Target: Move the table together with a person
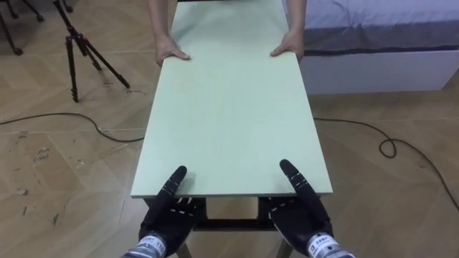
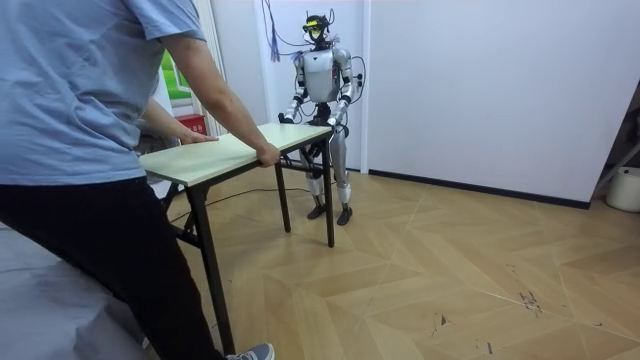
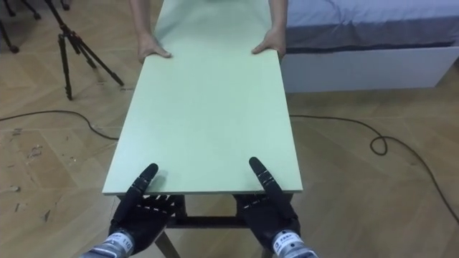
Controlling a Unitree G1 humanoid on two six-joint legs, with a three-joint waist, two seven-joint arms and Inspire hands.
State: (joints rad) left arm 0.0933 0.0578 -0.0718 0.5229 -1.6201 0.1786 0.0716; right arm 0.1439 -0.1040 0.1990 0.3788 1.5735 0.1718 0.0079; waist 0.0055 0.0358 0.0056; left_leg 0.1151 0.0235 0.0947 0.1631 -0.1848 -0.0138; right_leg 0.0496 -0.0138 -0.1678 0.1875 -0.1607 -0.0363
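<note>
Entry, bench carry. The pale green bench (image 1: 229, 107) runs lengthwise away from me, with its near short edge just above my hands.

My left hand (image 1: 169, 215) and right hand (image 1: 297, 215) sit at the two near corners. On each, the thumb lies flat on the top and the fingers are tucked under the edge, pinching the board between them.

The person (image 2: 80, 120) stands at the far short edge. The person's hands (image 1: 171, 51) grip both long edges, short of the far corners, palms down.

Edges and room:
- Right long edge: a bed (image 1: 380, 36) stands just beside the far right corner. A looped cable (image 1: 391, 147) lies on the floor (image 2: 450, 270) farther out.
- Left long edge: a tripod (image 1: 77, 50) stands near the far left corner but apart from it. A second cable (image 1: 64, 118) runs up to that side.
- Room view: I stand at the bench's far end, close to a white wall (image 2: 480, 80). Open parquet lies to the room view's right.

Writing: a green and red panel (image 2: 172, 78) behind the person carries print too small to read.
</note>
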